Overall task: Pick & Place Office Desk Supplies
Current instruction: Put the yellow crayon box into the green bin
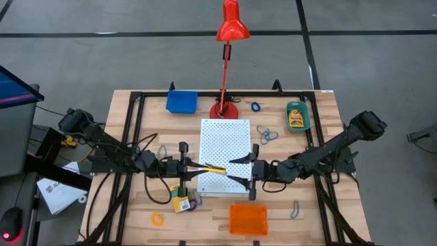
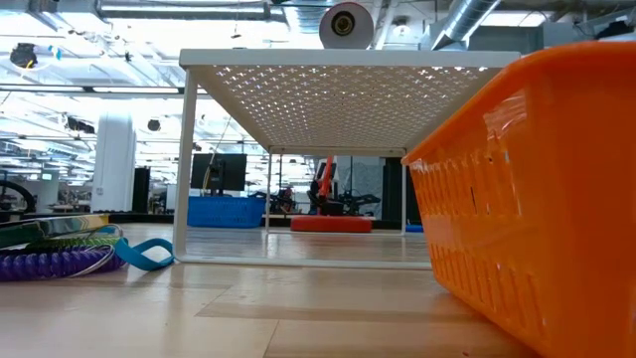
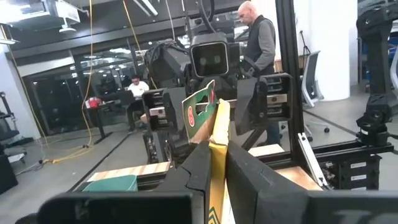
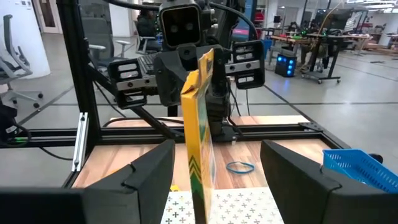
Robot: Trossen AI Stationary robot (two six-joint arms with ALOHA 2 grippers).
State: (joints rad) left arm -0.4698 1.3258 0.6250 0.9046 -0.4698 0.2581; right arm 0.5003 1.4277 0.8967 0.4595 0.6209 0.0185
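Here the left gripper (image 1: pixel 202 166) is clamped on a yellow-and-green crayon box (image 1: pixel 214 168) above the white perforated board (image 1: pixel 224 137), while the right gripper (image 1: pixel 235 171) faces it from 3 o'clock, jaws wide and empty. A clean handover probably needs the right jaws centred before closing. The wooden table (image 1: pixel 321 212) sits in an open workshop.

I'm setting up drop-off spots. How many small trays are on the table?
3. A blue tray sits at the far edge left of the lamp base, a teal tray at far right, and an orange tray at the near edge. None seems hidden.
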